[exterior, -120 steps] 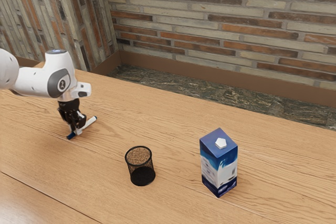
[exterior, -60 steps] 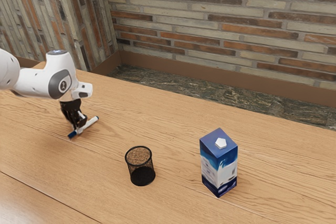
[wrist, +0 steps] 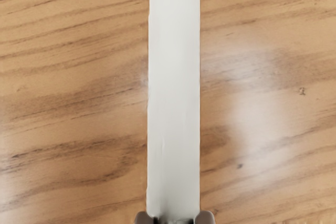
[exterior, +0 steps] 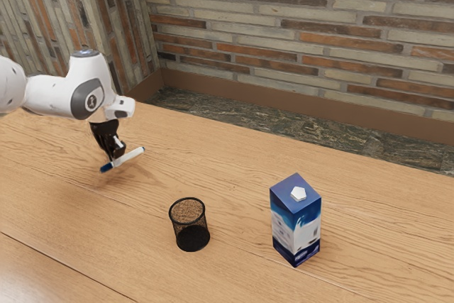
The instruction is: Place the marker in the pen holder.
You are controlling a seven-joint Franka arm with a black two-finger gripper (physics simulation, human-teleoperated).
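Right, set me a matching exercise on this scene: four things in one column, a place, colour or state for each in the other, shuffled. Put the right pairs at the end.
Column 1
1. marker
2. pen holder
3. carton
4. fingers

Column 2
A. upright on the table, blue and white, with a white cap on top
B. closed on a white barrel from both sides
C. black mesh, with an open round top
D. white with a blue end, held above the table

Right pairs: 1-D, 2-C, 3-A, 4-B
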